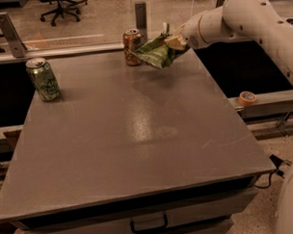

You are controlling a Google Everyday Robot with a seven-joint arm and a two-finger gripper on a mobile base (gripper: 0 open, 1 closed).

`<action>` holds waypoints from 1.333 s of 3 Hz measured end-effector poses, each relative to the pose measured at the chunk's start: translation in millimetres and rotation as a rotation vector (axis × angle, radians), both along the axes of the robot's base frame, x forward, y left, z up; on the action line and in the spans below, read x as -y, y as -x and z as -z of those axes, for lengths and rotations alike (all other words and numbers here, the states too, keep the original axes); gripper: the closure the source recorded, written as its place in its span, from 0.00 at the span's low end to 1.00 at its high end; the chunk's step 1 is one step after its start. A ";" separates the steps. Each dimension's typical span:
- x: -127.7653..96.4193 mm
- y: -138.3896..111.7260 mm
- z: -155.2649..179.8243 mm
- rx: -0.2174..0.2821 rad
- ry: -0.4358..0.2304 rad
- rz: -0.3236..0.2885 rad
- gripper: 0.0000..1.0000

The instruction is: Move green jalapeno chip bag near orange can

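The green jalapeno chip bag (pixel 156 53) is just above the far edge of the grey table (pixel 132 134), tilted, its left end close to the orange can (pixel 132 41). The orange can stands upright at the table's far edge, just left of the bag. My gripper (pixel 174 41) comes in from the right on the white arm and is opening at the bag's right end.
A green can with a silver top (pixel 43 79) stands at the table's far left. A roll of tape (pixel 247 97) lies on a ledge to the right. A post (pixel 141 14) stands behind the orange can. Office chairs stand on the floor beyond.
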State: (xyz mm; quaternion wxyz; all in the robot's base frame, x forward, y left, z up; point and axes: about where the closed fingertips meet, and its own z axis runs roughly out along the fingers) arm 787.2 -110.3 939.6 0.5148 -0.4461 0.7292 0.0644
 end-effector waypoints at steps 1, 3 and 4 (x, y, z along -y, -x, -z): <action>-2.4 -0.4 2.1 -0.003 0.000 -0.003 0.37; -7.4 -1.3 6.1 -0.009 -0.001 -0.010 0.00; -7.5 -1.4 6.2 -0.009 -0.001 -0.010 0.00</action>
